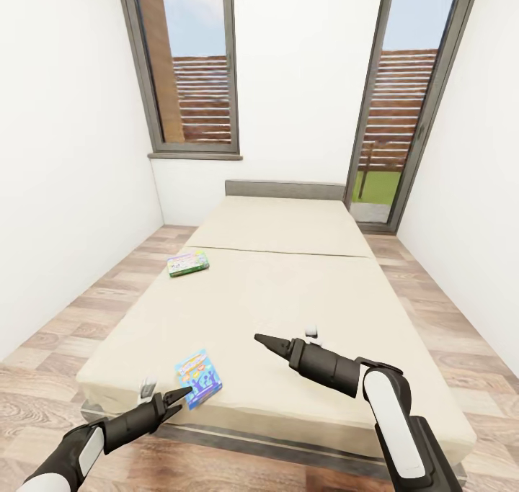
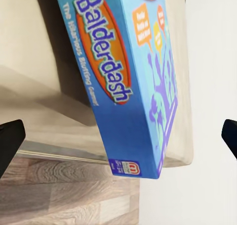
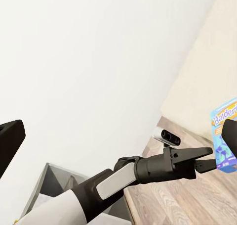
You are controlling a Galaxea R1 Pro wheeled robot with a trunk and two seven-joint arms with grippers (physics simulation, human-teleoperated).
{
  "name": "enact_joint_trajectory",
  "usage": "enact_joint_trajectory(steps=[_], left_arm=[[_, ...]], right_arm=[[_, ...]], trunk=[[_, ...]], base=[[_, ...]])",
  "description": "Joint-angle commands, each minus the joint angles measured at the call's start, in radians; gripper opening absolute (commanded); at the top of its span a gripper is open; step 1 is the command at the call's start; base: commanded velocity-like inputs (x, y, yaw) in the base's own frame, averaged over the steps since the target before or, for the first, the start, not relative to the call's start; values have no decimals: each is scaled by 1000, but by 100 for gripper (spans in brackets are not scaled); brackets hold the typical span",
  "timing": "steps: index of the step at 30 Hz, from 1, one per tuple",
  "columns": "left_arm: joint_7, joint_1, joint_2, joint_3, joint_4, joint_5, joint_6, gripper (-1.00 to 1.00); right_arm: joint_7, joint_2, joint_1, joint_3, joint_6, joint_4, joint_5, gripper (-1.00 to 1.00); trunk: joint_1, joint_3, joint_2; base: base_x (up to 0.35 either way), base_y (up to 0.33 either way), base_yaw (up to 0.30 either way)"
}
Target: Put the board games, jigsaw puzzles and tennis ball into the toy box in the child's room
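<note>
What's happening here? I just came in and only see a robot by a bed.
The robot faces the bed, where two board games lie. Its left gripper is open at the blue Balderdash box near the bed's front edge, not yet gripping it. The green-pink box lies further up the bed. The right gripper hovers above the mattress, holding nothing.

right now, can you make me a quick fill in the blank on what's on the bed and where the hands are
1. The blue board game lies near the bed's ____ edge.
2. The word printed on its lid is ____.
3. The green board game lies nearer the window than the ____ one.
4. The left hand is ____, pointed at the blue box.

Missing words: front; Balderdash; blue; open
</note>
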Motion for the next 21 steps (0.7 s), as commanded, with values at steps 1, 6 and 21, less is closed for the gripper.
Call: enact_joint_trajectory(steps=[1, 6, 21], left_arm=[[-2, -1, 0, 3, 0, 2, 10, 100], [-2, -1, 0, 3, 0, 2, 10, 100], [1, -1, -4, 3, 0, 2, 10, 100]], right_arm=[[8, 1, -1, -1, 3, 0, 7, 100], [8, 0, -1, -1, 3, 0, 7, 100], [8, 1, -1, -1, 3, 0, 7, 100]], trunk=[[0, -1, 0], [0, -1, 0], [0, -1, 0]], base=[[-7, 0, 0], [-3, 0, 0], [-56, 0, 0]])
